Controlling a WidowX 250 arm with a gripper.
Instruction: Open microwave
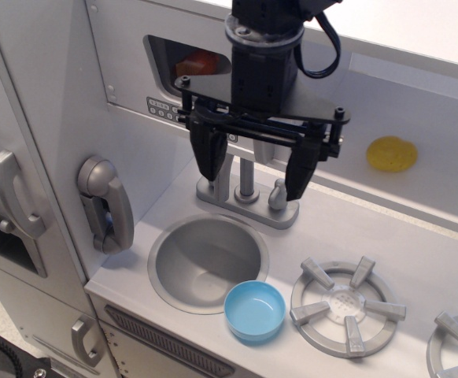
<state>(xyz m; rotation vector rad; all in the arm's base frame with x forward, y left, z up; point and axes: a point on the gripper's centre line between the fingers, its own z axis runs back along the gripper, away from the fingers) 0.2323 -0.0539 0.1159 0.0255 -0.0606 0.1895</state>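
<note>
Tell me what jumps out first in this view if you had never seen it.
The black pincer dominates, hanging open just above the faucet behind the round sink. Behind it sits the microwave, door apparently shut, something orange-red behind its window. A light blue bowl rests at the sink's front rim, and a rounded yellow object lies on the shelf at right.

The hand [256,167] hangs open above the faucet [247,193], before the microwave [174,75] with its door shut.

We find the sink [205,260] at centre, the faucet [249,193] just behind it, the bowl [254,312] touching its near-right rim, the burner [347,307] right of the bowl, the phone handset [107,203] on the left wall, and the microwave [170,79] far above.
</note>
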